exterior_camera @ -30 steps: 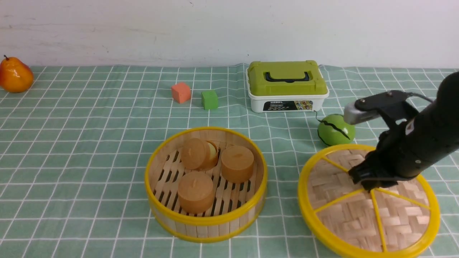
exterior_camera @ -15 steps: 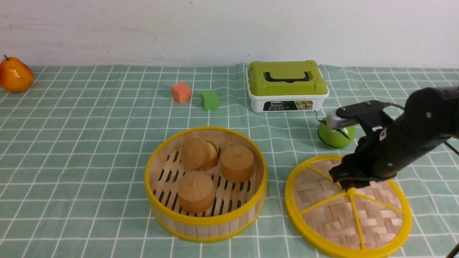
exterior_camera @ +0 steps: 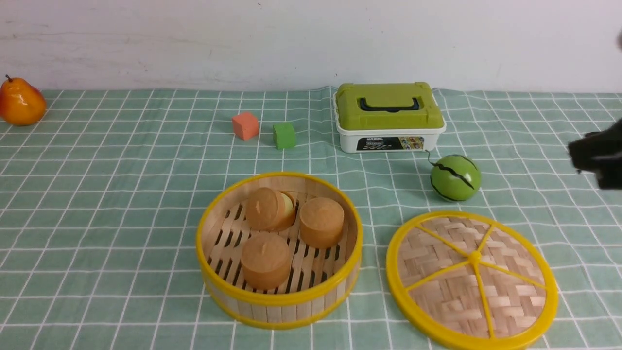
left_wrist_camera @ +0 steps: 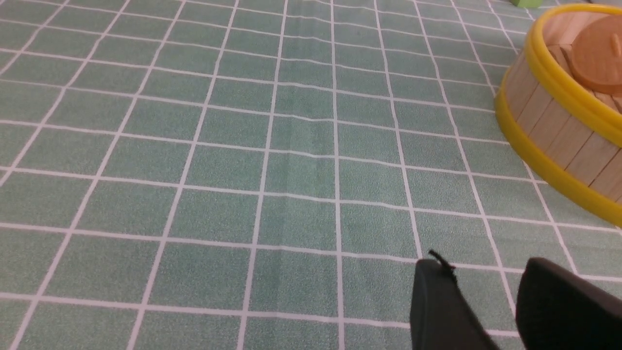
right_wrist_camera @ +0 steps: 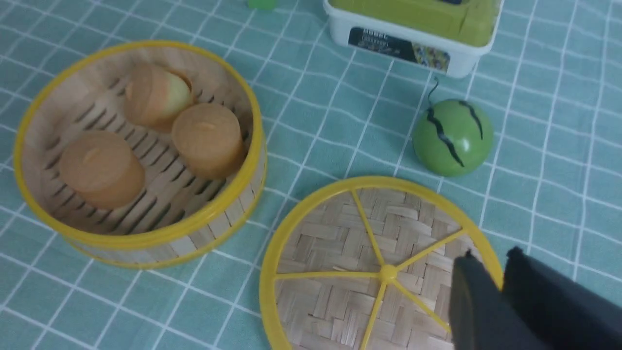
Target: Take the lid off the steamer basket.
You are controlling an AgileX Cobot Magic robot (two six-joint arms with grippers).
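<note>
The steamer basket (exterior_camera: 279,304) stands uncovered at centre front, with three round brown cakes (exterior_camera: 265,260) on its slatted floor. It also shows in the right wrist view (right_wrist_camera: 146,238) and the left wrist view (left_wrist_camera: 549,126). The lid (exterior_camera: 471,284), woven bamboo with a yellow rim and spokes, lies flat on the cloth to the right of the basket, apart from it. My right gripper (exterior_camera: 595,158) is at the far right edge, away from the lid. In the right wrist view it (right_wrist_camera: 488,253) is slightly open and empty above the lid (right_wrist_camera: 340,253). My left gripper (left_wrist_camera: 481,265) is open and empty over bare cloth.
A green toy watermelon (exterior_camera: 455,177) sits just behind the lid. A white box with an olive-green lid (exterior_camera: 388,116) stands behind that. An orange cube (exterior_camera: 245,125) and a green cube (exterior_camera: 284,135) lie at mid back. A pear (exterior_camera: 20,102) is at the far left.
The right gripper set the lid down on the cloth, let go of it and drew back up and to the right. The lid now lies still.
</note>
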